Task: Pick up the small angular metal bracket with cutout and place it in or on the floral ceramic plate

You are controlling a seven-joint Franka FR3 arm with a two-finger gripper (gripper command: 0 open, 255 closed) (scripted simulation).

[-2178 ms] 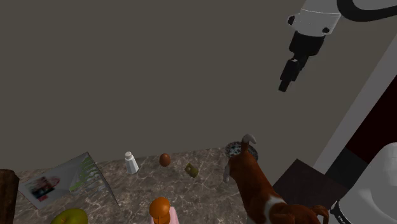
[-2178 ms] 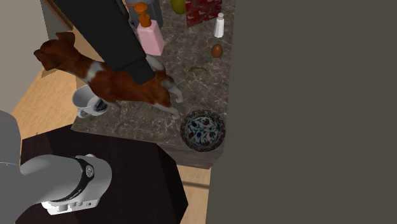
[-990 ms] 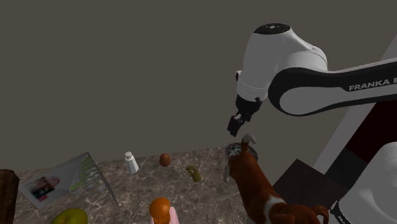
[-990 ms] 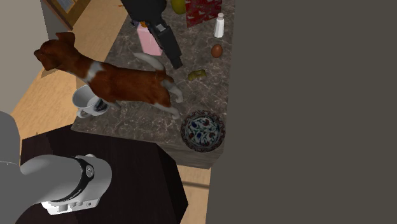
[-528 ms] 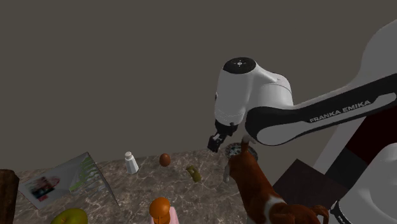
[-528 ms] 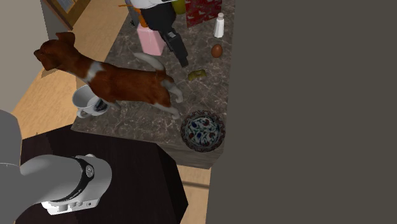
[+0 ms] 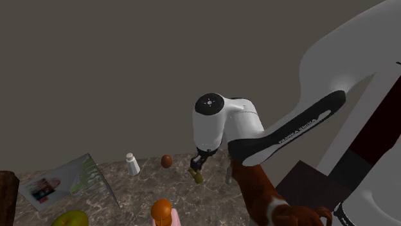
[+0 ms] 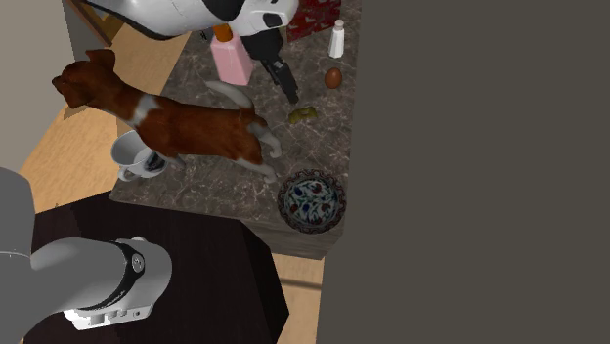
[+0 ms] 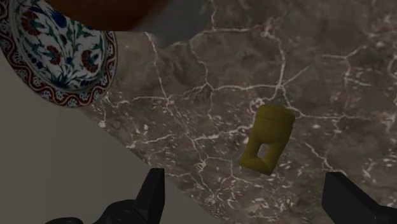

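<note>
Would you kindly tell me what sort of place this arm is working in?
Probably a home kitchen: a dark marbled countertop carries an egg, a white shaker and a floral plate, with wooden flooring beside it.

The arm [image 7: 226,126] has white rounded shells, a dark cap on one joint, a black link with white lettering; the gripper [image 9: 245,179] is black

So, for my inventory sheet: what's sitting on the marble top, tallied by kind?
Bottles: 2 (white shaker, pink bottle)
Dishes: 2 (floral plate, mug)
Food: 2 (egg, fruit)
Dog figure: 1
Bracket: 1
Printed box: 1
Total: 9 identifiable
</note>
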